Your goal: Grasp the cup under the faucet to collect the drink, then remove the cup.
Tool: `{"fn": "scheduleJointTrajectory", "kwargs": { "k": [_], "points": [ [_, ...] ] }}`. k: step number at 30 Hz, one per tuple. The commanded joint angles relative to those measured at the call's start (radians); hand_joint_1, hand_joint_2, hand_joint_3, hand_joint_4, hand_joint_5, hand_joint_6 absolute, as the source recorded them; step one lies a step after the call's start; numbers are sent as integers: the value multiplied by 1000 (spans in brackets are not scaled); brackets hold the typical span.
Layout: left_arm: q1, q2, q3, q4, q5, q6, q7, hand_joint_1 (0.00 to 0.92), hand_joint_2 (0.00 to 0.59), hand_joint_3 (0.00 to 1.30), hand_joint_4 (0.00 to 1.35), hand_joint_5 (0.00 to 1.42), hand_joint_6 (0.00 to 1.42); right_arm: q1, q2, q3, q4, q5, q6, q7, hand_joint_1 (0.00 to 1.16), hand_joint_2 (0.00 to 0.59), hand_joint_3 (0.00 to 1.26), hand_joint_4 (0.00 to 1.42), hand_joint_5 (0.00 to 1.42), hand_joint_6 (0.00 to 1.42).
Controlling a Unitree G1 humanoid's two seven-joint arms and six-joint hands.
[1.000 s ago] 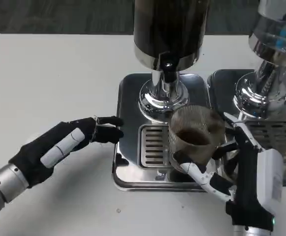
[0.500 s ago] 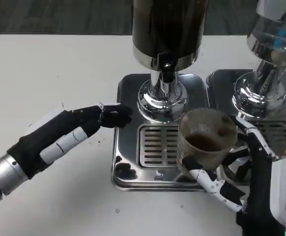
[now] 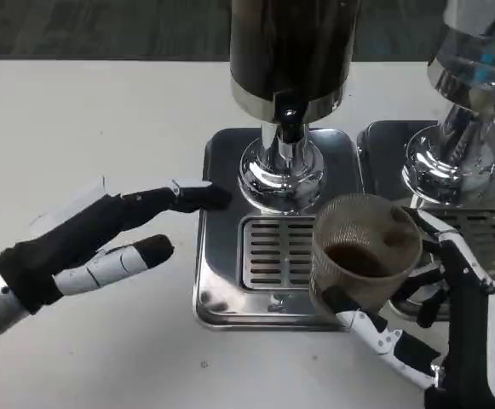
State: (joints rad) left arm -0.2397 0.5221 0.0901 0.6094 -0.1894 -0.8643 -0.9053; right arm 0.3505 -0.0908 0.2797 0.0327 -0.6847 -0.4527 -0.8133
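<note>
Both hands show over the white worktop (image 3: 102, 111). Right hand (image 3: 439, 315) wraps its fingers (image 3: 375, 328) around the ribbed glass cup (image 3: 362, 256), which holds a dark drink low inside; against half a second ago the cup has drifted a little further right and toward the camera, now over the front right corner of the steel drip tray (image 3: 221, 298) rather than above its slotted grille (image 3: 273, 251), and well clear of the faucet (image 3: 290, 128). Left hand (image 3: 94, 243) holds nothing, its fingers spread apart; its upper fingertip (image 3: 204, 198) sits at the tray's left edge as before, while a lower finger has dropped away from the others and the forearm has moved higher and leftward. Behind the tray rises the dark dispenser (image 3: 294, 51) on its chrome column. A second dispenser (image 3: 477, 77) with its own tray stands just to the right, unchanged.
</note>
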Motion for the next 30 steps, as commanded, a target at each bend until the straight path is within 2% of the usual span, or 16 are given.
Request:
{"fn": "scheduleJointTrajectory", "kwargs": {
  "k": [1,18,30],
  "points": [
    [34,32,-18,-47,-18,-36,-26,0,134,251,189,165,180,23,4,-8,-61,0,-52,-5,739,209,655,738,916,1226],
    [126,152,-46,-188,-43,-182,-34,0,132,149,56,28,94,142,5,-19,-188,-2,-97,40,743,209,677,753,942,1241],
    [179,194,-54,-257,-74,-286,-13,0,126,101,0,0,48,203,7,-32,-241,4,-116,74,743,209,686,763,956,1258]
  ]
}}
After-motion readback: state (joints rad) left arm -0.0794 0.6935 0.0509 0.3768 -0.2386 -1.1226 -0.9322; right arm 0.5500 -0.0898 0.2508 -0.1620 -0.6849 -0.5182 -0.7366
